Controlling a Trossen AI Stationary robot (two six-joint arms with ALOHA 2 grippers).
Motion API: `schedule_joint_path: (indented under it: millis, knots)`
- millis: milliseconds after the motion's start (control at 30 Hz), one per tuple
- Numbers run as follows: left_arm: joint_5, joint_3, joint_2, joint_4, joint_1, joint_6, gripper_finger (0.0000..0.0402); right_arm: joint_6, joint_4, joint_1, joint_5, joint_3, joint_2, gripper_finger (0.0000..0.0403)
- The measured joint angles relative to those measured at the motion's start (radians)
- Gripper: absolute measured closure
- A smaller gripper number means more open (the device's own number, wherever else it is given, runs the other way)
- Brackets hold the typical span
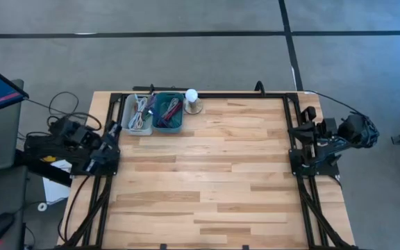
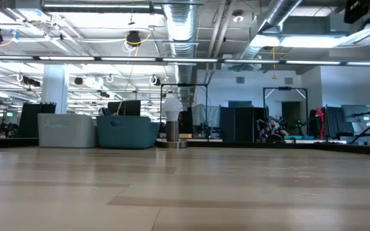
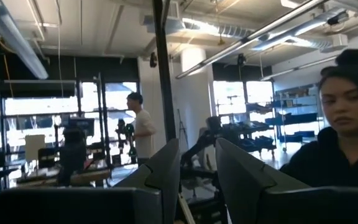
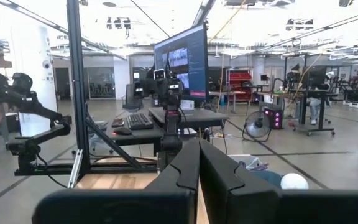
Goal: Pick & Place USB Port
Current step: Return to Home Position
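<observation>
Step in hand, as judged: return to home, close to done. The left arm [image 1: 82,147] is folded at the frame's left edge, the right arm [image 1: 325,142] at the right edge.

Left gripper [image 3: 197,143]: fingers are held apart, nothing between them. Right gripper [image 4: 199,144]: fingers are pressed together, nothing pinched.

Counted at the upper left of the table [image 1: 207,173]:
- Two bins, the gray bin [image 1: 127,114] side by side with the blue bin [image 1: 167,130].
- Pale cables [image 1: 142,112] are seen in the gray bin and reddish-purple cables [image 1: 167,111] in the blue; both are tangled and the number can't be told.
- One white bulb [image 1: 192,96] is set just right of the bins.

Next move, judged: nothing is left to be grasped, and the arms only need to be parked.
</observation>
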Motion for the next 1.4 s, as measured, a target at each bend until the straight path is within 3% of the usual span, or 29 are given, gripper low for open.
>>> schedule_joint_path:
  millis: [133, 333, 567, 700, 967, 1100, 1300, 1400]
  knots:
    - [0.018, 0.056, 0.0, -0.084, 0.0, 0.003, 0.0298, -0.014, -0.005, 0.0, -0.011, 0.0, 0.0, 0.04]
    - [0.1, 0.088, 0.0, -0.082, 0.0, 0.004, 0.0298, -0.014, -0.005, 0.0, -0.022, 0.0, 0.0, 0.04]
    - [0.095, 0.068, 0.002, -0.086, 0.0, 0.047, 0.0298, -0.026, 0.0, 0.0, -0.022, 0.0, 0.0, 0.04]
    - [0.092, 0.116, 0.001, -0.089, 0.0, 0.016, 0.0298, -0.037, 0.01, 0.0, -0.022, 0.0, -0.001, 0.04]
    - [0.093, 0.279, 0.0, -0.313, 0.0, 0.07, 0.0298, -0.021, 0.008, 0.0, -0.024, 0.0, -0.001, 0.04]
    - [0.083, 0.24, 0.0, -0.314, 0.001, 0.076, 0.0298, -0.021, 0.009, 0.0, -0.024, 0.0, -0.001, 0.04]
    - [-0.056, 0.093, 0.002, -0.281, 0.0, 0.076, 0.0298, -0.021, 0.008, 0.0, -0.025, 0.0, -0.001, 0.04]
    - [-0.052, 0.026, 0.001, -0.24, 0.001, 0.086, 0.0298, -0.021, 0.0, 0.0, -0.025, 0.0, -0.001, 0.04]
